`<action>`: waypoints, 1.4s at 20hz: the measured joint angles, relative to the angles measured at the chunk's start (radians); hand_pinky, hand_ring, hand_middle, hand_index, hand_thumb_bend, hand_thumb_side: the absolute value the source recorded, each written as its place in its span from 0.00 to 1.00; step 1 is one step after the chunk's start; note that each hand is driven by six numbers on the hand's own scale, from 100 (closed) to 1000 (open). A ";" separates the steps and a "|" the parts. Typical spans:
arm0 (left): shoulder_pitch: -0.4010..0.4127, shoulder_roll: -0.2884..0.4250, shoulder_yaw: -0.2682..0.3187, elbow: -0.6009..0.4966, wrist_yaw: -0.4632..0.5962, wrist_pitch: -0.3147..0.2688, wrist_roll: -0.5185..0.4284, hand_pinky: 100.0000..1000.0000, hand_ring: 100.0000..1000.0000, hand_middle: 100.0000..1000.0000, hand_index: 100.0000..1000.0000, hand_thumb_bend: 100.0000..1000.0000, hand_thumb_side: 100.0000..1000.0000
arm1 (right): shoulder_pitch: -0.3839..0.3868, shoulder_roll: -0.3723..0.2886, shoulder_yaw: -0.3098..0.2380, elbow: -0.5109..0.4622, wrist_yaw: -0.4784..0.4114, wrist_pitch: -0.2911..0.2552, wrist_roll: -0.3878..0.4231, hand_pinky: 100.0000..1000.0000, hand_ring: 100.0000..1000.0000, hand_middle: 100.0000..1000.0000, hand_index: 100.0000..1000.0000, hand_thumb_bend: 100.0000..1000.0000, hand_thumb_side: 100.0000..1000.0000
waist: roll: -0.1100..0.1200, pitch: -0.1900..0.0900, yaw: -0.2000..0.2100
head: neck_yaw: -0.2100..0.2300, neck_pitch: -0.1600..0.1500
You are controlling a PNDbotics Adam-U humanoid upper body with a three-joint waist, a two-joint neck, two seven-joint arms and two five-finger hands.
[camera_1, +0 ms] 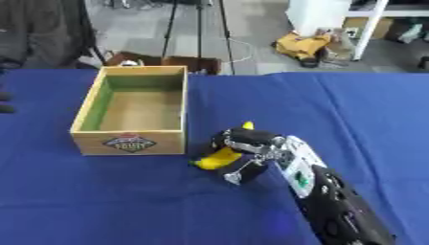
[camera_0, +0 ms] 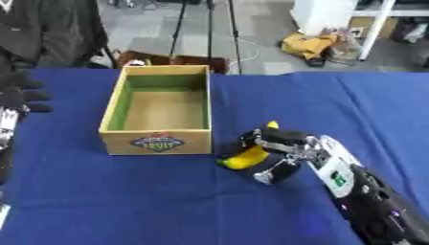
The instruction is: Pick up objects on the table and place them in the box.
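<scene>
Banana [camera_0: 244, 158], yellow, lies on the blue table [camera_0: 126, 201] just off the near right corner of the wooden box [camera_0: 159, 111], and the right hand [camera_0: 281, 146] sits over its middle with fingers open around it, with much of its length still showing. Inside, the box is green-walled and open-topped, with a colourful label on its near wall, standing toward the far left part of the table. At the table's left edge the left hand [camera_0: 18, 98] shows, its fingers relaxed and holding nothing.

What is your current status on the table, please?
Right hand open around banana on blue table. Left hand idle at left edge. Box empty, path clear.
</scene>
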 measured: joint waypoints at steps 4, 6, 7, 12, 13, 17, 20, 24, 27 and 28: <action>0.000 0.000 0.000 0.000 0.000 0.000 0.000 0.58 0.64 0.64 0.81 0.66 0.68 | 0.000 0.000 0.000 0.000 0.012 -0.004 -0.010 0.65 0.52 0.63 0.75 0.00 0.00 | 0.000 0.000 0.000 | 0.000 0.000; 0.000 0.000 0.000 0.000 0.000 0.000 0.000 0.58 0.64 0.64 0.81 0.66 0.68 | 0.000 0.000 0.000 0.000 0.019 -0.006 -0.017 0.63 0.47 0.63 0.74 0.00 0.00 | 0.000 0.000 0.000 | 0.000 0.000; 0.000 0.000 0.000 0.000 0.000 0.000 0.000 0.58 0.64 0.64 0.81 0.66 0.68 | 0.000 0.000 0.000 0.000 0.022 -0.007 -0.021 0.62 0.45 0.62 0.73 0.00 0.00 | 0.000 0.000 0.000 | 0.000 0.000; 0.000 0.000 0.000 0.000 0.000 0.000 0.000 0.58 0.64 0.64 0.81 0.66 0.68 | 0.000 0.000 0.000 -0.001 0.034 -0.013 -0.042 0.57 0.39 0.61 0.73 0.00 0.00 | 0.000 0.000 0.001 | -0.002 0.000; 0.000 0.000 0.000 0.000 0.000 0.000 0.000 0.58 0.64 0.64 0.81 0.66 0.68 | 0.000 0.000 0.000 -0.001 0.036 -0.014 -0.044 0.56 0.38 0.61 0.73 0.00 0.00 | 0.000 0.000 0.001 | -0.002 0.000; 0.000 0.000 0.000 0.000 0.000 0.000 0.000 0.58 0.64 0.64 0.81 0.66 0.68 | 0.000 0.000 0.000 -0.001 0.039 -0.017 -0.054 0.55 0.36 0.61 0.72 0.00 0.00 | 0.000 0.000 0.001 | -0.002 0.000; 0.000 0.000 0.000 0.000 0.000 0.000 0.000 0.58 0.64 0.64 0.81 0.66 0.68 | -0.001 0.000 0.000 -0.007 0.041 -0.019 -0.060 0.55 0.36 0.61 0.72 0.00 0.00 | 0.000 0.000 0.001 | -0.002 0.000; 0.000 0.000 0.000 0.000 0.000 0.000 0.000 0.58 0.64 0.64 0.81 0.66 0.68 | -0.005 -0.001 0.004 -0.021 0.042 -0.019 -0.066 0.55 0.36 0.61 0.72 0.00 0.00 | 0.000 0.000 0.001 | -0.003 0.000; 0.000 0.000 0.000 0.000 0.000 0.000 0.000 0.58 0.64 0.64 0.81 0.66 0.68 | -0.006 -0.002 0.006 -0.028 0.042 -0.020 -0.068 0.55 0.36 0.61 0.73 0.00 0.00 | 0.000 0.000 0.001 | -0.003 0.000; 0.000 0.000 0.000 0.000 0.000 0.000 0.000 0.58 0.64 0.64 0.81 0.66 0.68 | -0.008 -0.003 0.006 -0.032 0.042 -0.020 -0.068 0.55 0.36 0.61 0.73 0.00 0.00 | 0.000 0.000 0.001 | -0.003 0.000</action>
